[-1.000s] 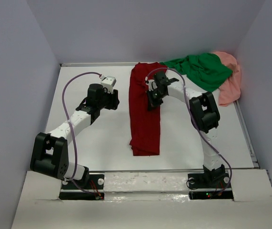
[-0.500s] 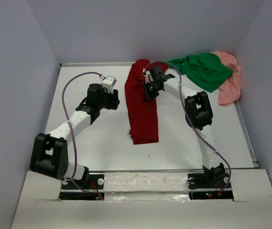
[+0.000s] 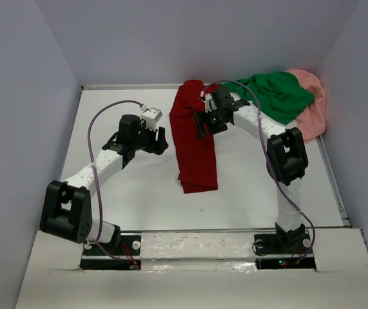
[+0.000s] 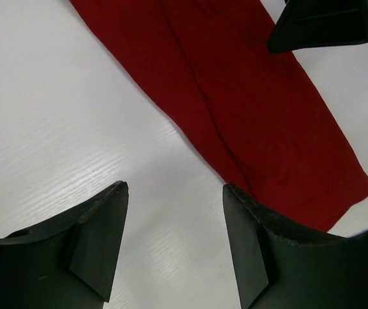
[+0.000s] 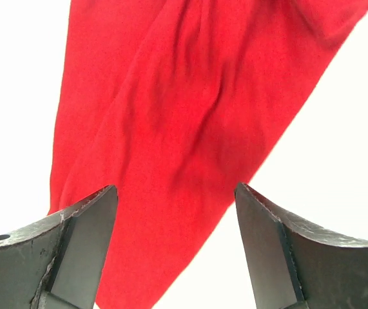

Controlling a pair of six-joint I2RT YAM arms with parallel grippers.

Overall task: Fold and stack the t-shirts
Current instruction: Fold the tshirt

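The dark red t-shirt point(image 3: 195, 145) lies folded into a long narrow strip down the middle of the table, also seen in the left wrist view point(image 4: 248, 96) and the right wrist view point(image 5: 171, 129). My right gripper point(image 3: 204, 122) hovers over its upper part, open, with nothing between its fingers point(image 5: 176, 193). My left gripper point(image 3: 161, 140) is open just left of the strip, above bare table point(image 4: 174, 193). The bright green t-shirt point(image 3: 271, 93) lies crumpled at the back right, partly over the salmon pink one point(image 3: 311, 112).
White table point(image 3: 125, 187) enclosed by grey walls on the left, back and right. A purple cable loops along each arm. The right gripper's dark finger shows at the top right of the left wrist view point(image 4: 322, 26).
The right gripper, shut on the red shirt a second ago, has opened and let it go. The strip has shifted slightly toward the back. The left gripper moved right toward the shirt and opened a little wider.
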